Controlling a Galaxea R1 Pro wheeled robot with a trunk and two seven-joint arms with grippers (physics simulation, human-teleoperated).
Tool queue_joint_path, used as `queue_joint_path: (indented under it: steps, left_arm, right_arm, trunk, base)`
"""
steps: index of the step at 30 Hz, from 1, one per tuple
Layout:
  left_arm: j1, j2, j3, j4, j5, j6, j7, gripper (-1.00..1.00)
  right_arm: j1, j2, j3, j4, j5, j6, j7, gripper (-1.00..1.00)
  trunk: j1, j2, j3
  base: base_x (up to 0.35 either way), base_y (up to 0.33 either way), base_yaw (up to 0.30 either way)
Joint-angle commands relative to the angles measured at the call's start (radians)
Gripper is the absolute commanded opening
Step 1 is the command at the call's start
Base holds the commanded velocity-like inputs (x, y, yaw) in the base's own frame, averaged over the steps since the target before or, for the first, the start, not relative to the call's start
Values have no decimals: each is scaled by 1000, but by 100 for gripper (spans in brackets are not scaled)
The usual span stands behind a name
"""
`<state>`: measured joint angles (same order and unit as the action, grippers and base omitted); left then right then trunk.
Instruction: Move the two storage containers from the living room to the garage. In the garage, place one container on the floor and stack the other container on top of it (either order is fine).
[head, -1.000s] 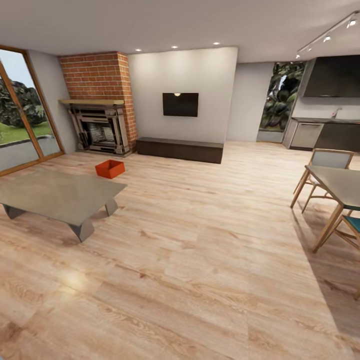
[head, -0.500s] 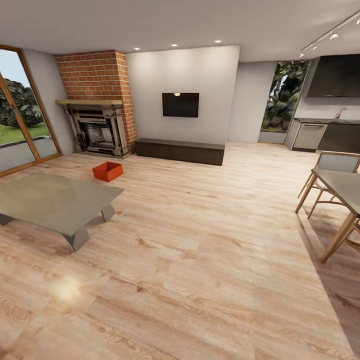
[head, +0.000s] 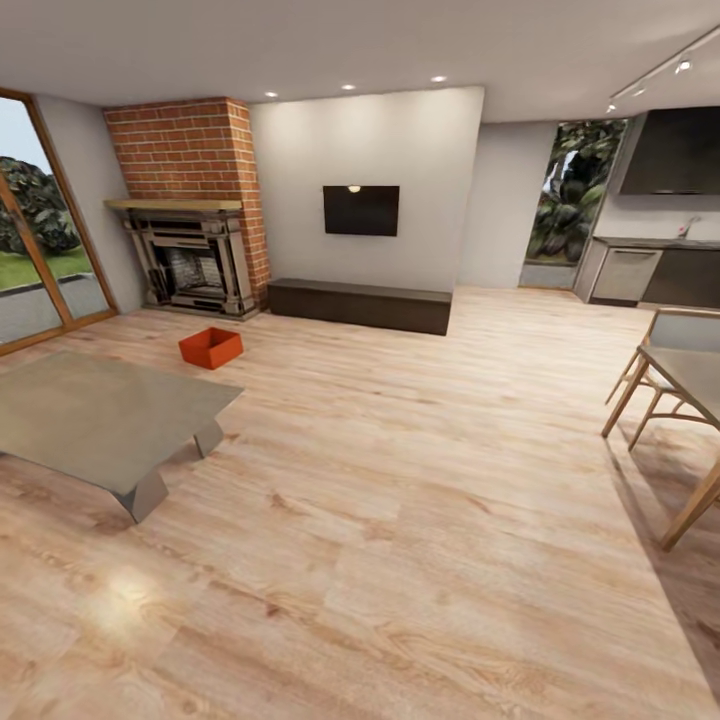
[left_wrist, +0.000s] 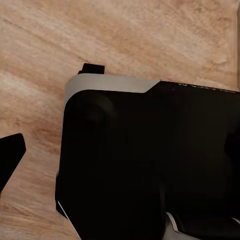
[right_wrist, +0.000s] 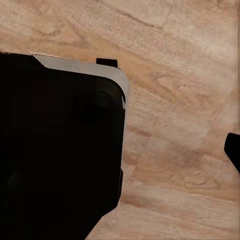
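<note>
**Base driving forward in the living room; one bin in sight, nothing picked up yet**

Head view, compared with the two earlier frames: the whole scene has slid. The dining table (head: 690, 375) and chairs have slipped toward the right edge, the coffee table (head: 100, 415) has slipped toward the left edge, and the fireplace (head: 190, 262) has drifted slightly left. Everything shifts together, so this is camera and base motion, not the objects moving.

One storage container (head: 211, 347), orange-red and open-topped, sits on the light wood plank floor (head: 420, 520) in the left-centre of the frame, below the fireplace and beyond the coffee table's far corner. It sits slightly further left and lower than a second ago. The second container is not identifiable here.

The wall TV (head: 361, 210) and dark low cabinet (head: 360, 302) lie centre, upper half.

Wrist views: each looks down on plank floor, with the robot's dark body (left_wrist: 150, 165) taking up much of the picture. Fingers cannot be made out clearly, so gripper opening cannot be told; no container is seen at either wrist.

Judgement: still the approach phase. The robot needs to close on the bin before any grasp; garage steps remain untouched.
</note>
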<state>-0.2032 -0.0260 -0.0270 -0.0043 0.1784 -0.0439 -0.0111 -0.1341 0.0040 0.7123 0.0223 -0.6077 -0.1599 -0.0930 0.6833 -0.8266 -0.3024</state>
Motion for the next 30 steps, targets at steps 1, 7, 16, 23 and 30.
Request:
queue_joint_path:
  steps: [1, 7, 16, 23, 30]
  left_arm:
    - [-1, 0, -3, 1, 9, -4, -1, 100]
    - [-1, 0, -3, 1, 9, -4, -1, 100]
    - [-1, 0, -3, 1, 9, -4, -1, 100]
    - [-1, 0, -3, 1, 9, -4, -1, 100]
    - [-1, 0, -3, 1, 9, -4, -1, 100]
  right_arm:
    - [-1, 1, 7, 2, -6, -4, -1, 100]
    - [-1, 1, 7, 2, -6, -4, -1, 100]
    - [-1, 1, 7, 2, -6, -4, -1, 100]
    - [-1, 1, 7, 2, -9, -4, -1, 100]
    - [-1, 0, 7, 2, -15, -3, -1, 100]
  trunk:
    - [1, -1, -1]
    - [1, -1, -1]
    - [1, -1, -1]
    - [1, -1, -1]
    - [1, -1, -1]
  base:
    - [322, 0, 0]
    - [322, 0, 0]
    - [322, 0, 0]
    - [322, 0, 0]
    - [322, 0, 0]
